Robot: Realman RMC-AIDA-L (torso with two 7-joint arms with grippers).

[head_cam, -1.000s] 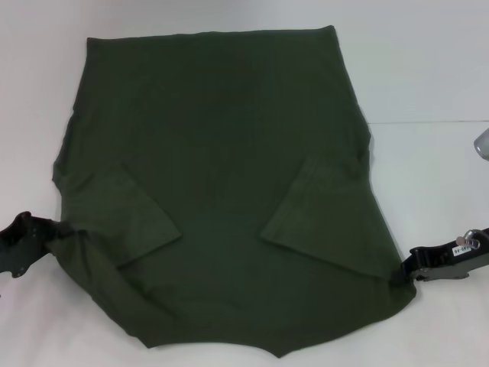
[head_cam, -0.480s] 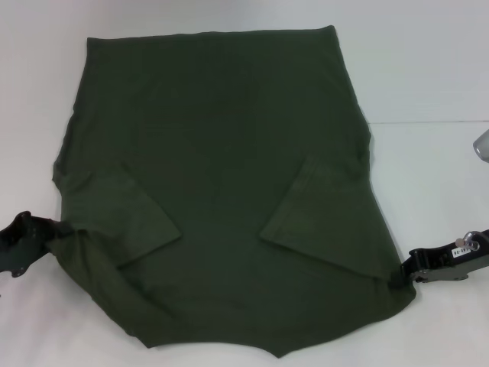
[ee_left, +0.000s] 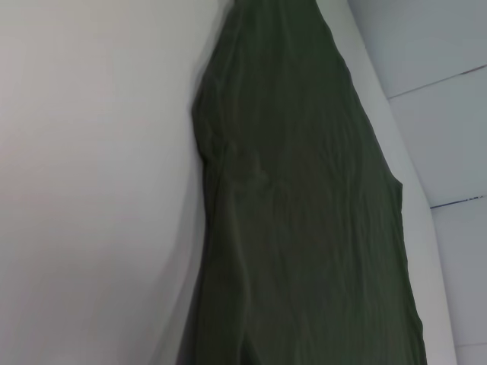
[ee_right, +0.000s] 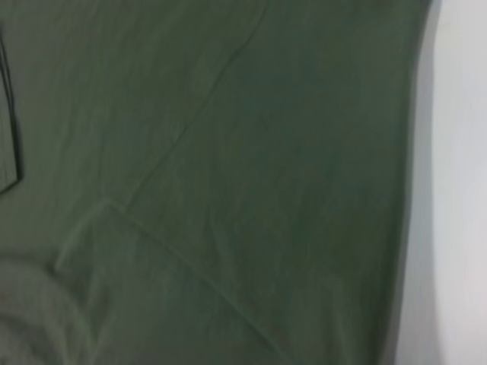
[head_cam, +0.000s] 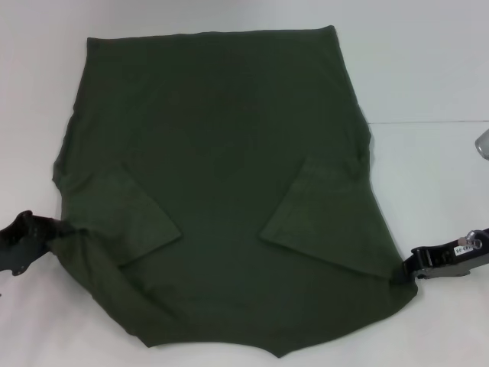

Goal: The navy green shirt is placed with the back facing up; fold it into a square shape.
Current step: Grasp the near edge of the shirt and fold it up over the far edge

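While wrist views show only navy green shirt (head_cam: 221, 191), left gripper (head_cam: 34, 238), right gripper (head_cam: 409, 271) each pinch its edges.

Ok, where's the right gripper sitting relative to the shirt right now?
In the head view the right gripper is at the navy green shirt's right edge near its lower corner, opposite the left gripper.

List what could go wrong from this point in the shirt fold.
1. The left gripper and right gripper sit at opposite near edges of the navy green shirt; uneven lifting could skew the fold.
2. Both sleeves already lie folded inward on the shirt; dragging may flip them open.
3. The near hem reaches the head view's lower edge, so it may slip unseen.
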